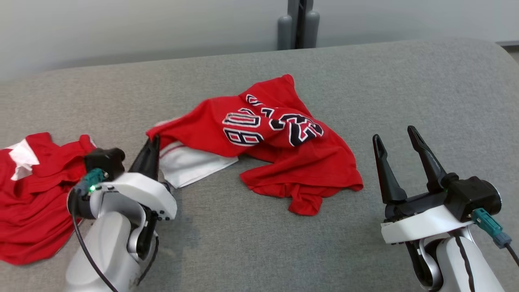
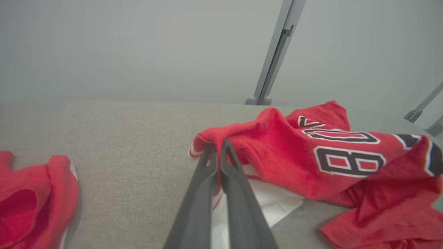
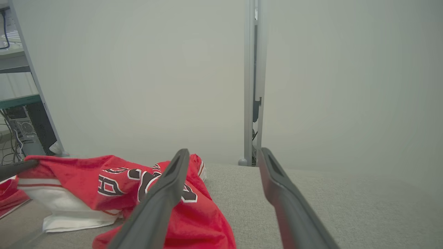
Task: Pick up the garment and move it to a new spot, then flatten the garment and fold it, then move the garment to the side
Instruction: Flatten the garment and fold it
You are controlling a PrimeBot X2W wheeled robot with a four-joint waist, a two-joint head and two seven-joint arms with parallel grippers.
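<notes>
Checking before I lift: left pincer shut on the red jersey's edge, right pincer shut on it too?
No: the left pincer is shut on the edge of the red jersey, but the right pincer stands open and empty, as the head view shows.

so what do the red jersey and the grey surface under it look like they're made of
The red jersey: soft knit fabric, probably synthetic, matte; it slumps in limp folds and looks slightly fuzzy. The grey surface: woven upholstery-type cloth, matte, with a fine heathered weave; its rounded edges suggest padding beneath.
</notes>
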